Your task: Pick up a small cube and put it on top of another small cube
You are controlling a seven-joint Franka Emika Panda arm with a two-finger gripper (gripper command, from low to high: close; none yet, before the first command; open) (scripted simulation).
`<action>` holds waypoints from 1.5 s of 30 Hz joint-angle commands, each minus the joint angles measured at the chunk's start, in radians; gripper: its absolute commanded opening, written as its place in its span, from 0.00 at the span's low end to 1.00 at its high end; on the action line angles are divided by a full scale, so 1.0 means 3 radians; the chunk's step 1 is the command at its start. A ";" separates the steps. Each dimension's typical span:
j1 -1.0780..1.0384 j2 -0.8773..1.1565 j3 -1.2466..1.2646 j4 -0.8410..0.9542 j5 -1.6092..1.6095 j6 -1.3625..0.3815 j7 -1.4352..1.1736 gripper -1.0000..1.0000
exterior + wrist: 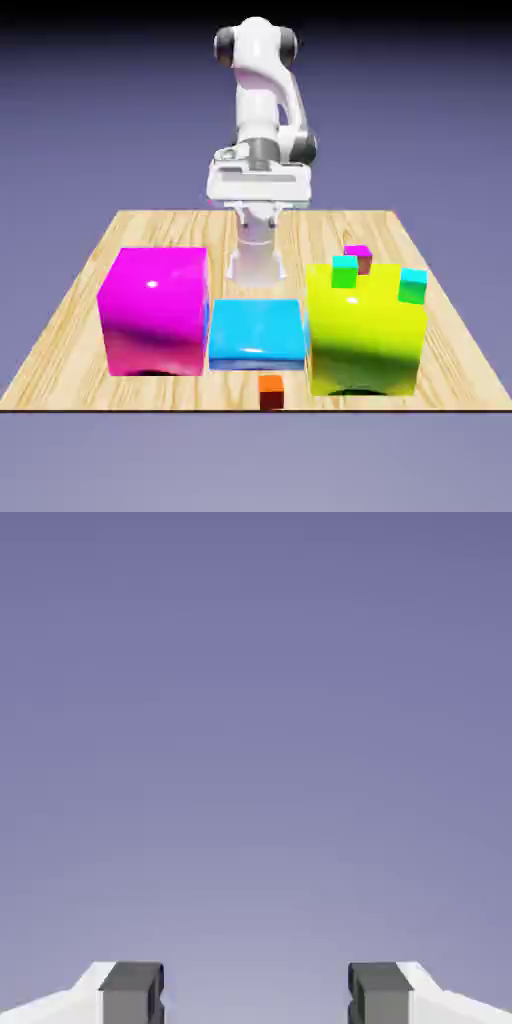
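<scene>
**Nothing picked up yet, arm parked way at the back**

So the gripper (255,997) has its jaws standing well apart with nothing between them; the hand view is just blank blue-violet backdrop past the two grey fingertips (131,992). It seems to be pointing out level rather than down at the table (70,310).

From across the table, the white arm (262,120) is folded up at the far edge, hand tucked behind the big blocks. Looks to me like the very first step: the reach hasn't started.

The tiny orange-red cube (271,391) sits alone right at the near edge of the table, just in front of the flat cyan block (257,332). That's well apart from the hand, so the next move needs a long reach over the cyan block, hand tipped downward.

Room-wise: the big magenta block (154,310) and big yellow block (365,330) flank the cyan one, leaving a lane over the low middle. There's open space beside the cube, but it's close to the edge, so a nudge could knock it off. Small green cubes (345,271) and a small magenta cube (358,257) sit around the yellow block; can't tell on it or behind.
</scene>
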 commanded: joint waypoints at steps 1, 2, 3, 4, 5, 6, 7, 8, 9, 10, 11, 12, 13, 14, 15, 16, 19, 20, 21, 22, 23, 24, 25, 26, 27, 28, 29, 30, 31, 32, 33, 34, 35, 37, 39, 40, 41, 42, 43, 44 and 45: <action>-0.0004 0.0121 0.0010 0.0113 -0.0007 -0.0125 0.0008 0.50; -0.0008 0.0242 0.0021 0.0226 -0.0013 -0.0249 0.0016 0.50; -0.0012 0.0363 0.0031 0.0339 -0.0020 -0.0374 0.0024 0.50; -0.0016 0.0483 0.0041 0.0451 -0.0026 -0.0498 0.0032 0.50; -0.0020 0.0604 0.0052 0.0564 -0.0033 -0.0623 0.0039 0.50; -0.0024 0.0725 0.0062 0.0677 -0.0039 -0.0747 0.0047 0.50; -0.0028 0.0846 0.0073 0.0790 -0.0046 -0.0872 0.0055 0.50; -0.0032 0.0967 0.0083 0.0903 -0.0053 -0.0997 0.0063 0.50; -0.0036 0.1087 0.0093 0.1015 -0.0059 -0.1121 0.0071 0.50; -0.0040 0.1208 0.0104 0.1128 -0.0066 -0.1246 0.0079 0.50; -0.0043 0.1329 0.0114 0.1241 -0.0072 -0.1370 0.0087 0.50; -0.0047 0.1450 0.0124 0.1354 -0.0079 -0.1495 0.0095 0.50; -0.0051 0.1571 0.0135 0.1467 -0.0085 -0.1619 0.0103 0.50; -0.0055 0.1691 0.0145 0.1579 -0.0092 -0.1744 0.0110 0.50; -0.0059 0.1812 0.0156 0.1692 -0.0098 -0.1868 0.0118 0.50; -0.0063 0.1933 0.0166 0.1805 -0.0105 -0.1993 0.0126 0.50; -0.0075 0.2295 0.0197 0.2143 -0.0125 -0.2367 0.0150 0.50; -0.0079 0.2416 0.0207 0.2256 -0.0131 -0.2491 0.0158 0.50; -0.0083 0.2537 0.0218 0.2369 -0.0138 -0.2616 0.0166 0.50; -0.0087 0.2658 0.0228 0.2482 -0.0144 -0.2740 0.0174 0.50; -0.0091 0.2779 0.0239 0.2594 -0.0151 -0.2865 0.0182 0.50; -0.0095 0.2899 0.0249 0.2707 -0.0157 -0.2989 0.0189 0.50; -0.0099 0.3020 0.0259 0.2820 -0.0164 -0.3114 0.0197 0.50; -0.0103 0.3141 0.0270 0.2933 -0.0171 -0.3239 0.0205 0.50; -0.0107 0.3262 0.0280 0.3046 -0.0177 -0.3363 0.0213 0.50; -0.0111 0.3383 0.0290 0.3158 -0.0184 -0.3488 0.0221 0.50; -0.0115 0.3503 0.0301 0.3271 -0.0190 -0.3612 0.0229 0.50; -0.0119 0.3624 0.0311 0.3384 -0.0197 -0.3737 0.0237 0.50; -0.0123 0.3745 0.0321 0.3497 -0.0203 -0.3861 0.0245 0.50; -0.0126 0.3866 0.0332 0.3610 -0.0210 -0.3986 0.0253 0.50; -0.0130 0.3987 0.0342 0.3722 -0.0217 -0.4110 0.0260 0.50; -0.0134 0.4108 0.0353 0.3835 -0.0223 -0.4235 0.0268 0.50; -0.0138 0.4228 0.0363 0.3948 -0.0230 -0.4359 0.0276 0.50; -0.0141 0.4304 0.0369 0.4019 -0.0234 -0.4437 0.0281 0.50; -0.0147 0.4363 0.0361 0.3787 -0.0247 -0.4148 0.0290 0.50; -0.0151 0.4393 0.0356 0.3672 -0.0254 -0.4003 0.0295 0.50; -0.0153 0.4411 0.0353 0.3599 -0.0258 -0.3912 0.0298 0.50; -0.0153 0.4411 0.0353 0.3599 -0.0258 -0.3912 0.0298 0.00; -0.0153 0.4411 0.0353 0.3599 -0.0258 -0.3912 0.0298 0.00; -0.0150 0.4382 0.0358 0.3715 -0.0252 -0.4056 0.0293 0.00; -0.0146 0.4352 0.0362 0.3830 -0.0245 -0.4201 0.0289 0.00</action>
